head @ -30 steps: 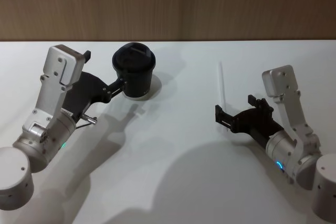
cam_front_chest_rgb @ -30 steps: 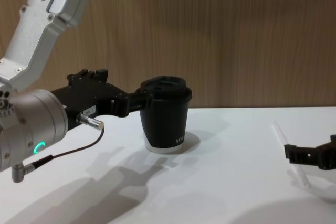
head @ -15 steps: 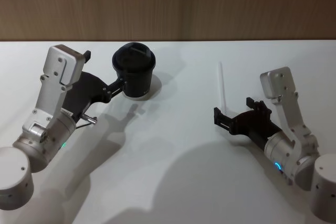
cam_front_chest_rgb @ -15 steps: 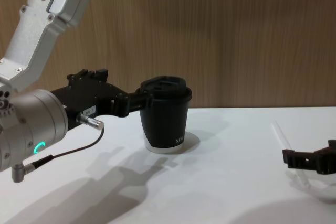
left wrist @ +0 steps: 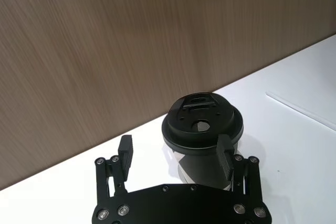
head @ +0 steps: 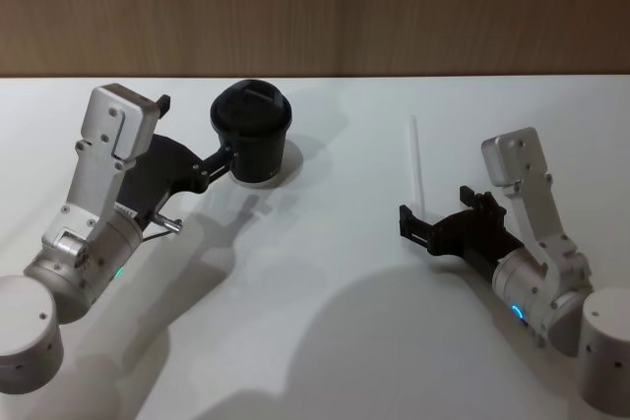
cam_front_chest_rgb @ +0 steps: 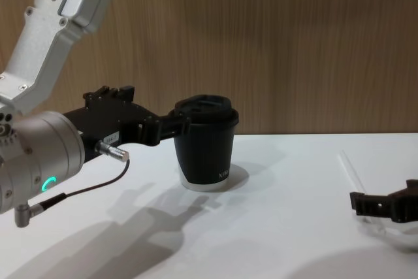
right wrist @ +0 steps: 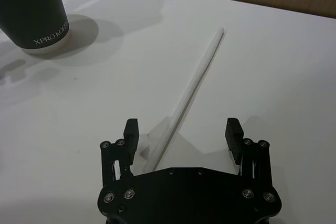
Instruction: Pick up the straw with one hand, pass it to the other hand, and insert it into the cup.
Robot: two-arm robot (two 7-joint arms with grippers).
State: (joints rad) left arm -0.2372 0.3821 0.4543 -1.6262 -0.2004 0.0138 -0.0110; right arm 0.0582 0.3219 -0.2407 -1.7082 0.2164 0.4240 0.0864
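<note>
Clerk: Item one, right gripper. State?

Checker: Released. Its jaws stand wide, low over the tabletop, in the right half toward the near edge. In the right wrist view one finger sits on each side of the straw's near end, and neither pad touches it.

Clerk: Item two, straw?

Checker: White, thin, lying flat on the tabletop. It runs from between those fingers away toward the far edge. Not gripped and not lifted.

Clerk: Item three, cup?

Checker: Black with a domed lid, upright, in the left half close to the far edge and well apart from the straw. The lid is on, and the left wrist view shows a small hole in its top with nothing in it.

Clerk: Item four, left gripper?

Checker: Also released and carrying nothing. It is held level just under the lid rim, right beside the cup's wall. Whether a fingertip actually touches the cup, I cannot tell.

Clerk: Progress entry?

Checker: As I judge it, the work is at the very first step. The approach is made and the jaws are lined up around the straw. Closing, lifting, the pass across to the left gripper and the insertion through the lid are all outstanding.
</note>
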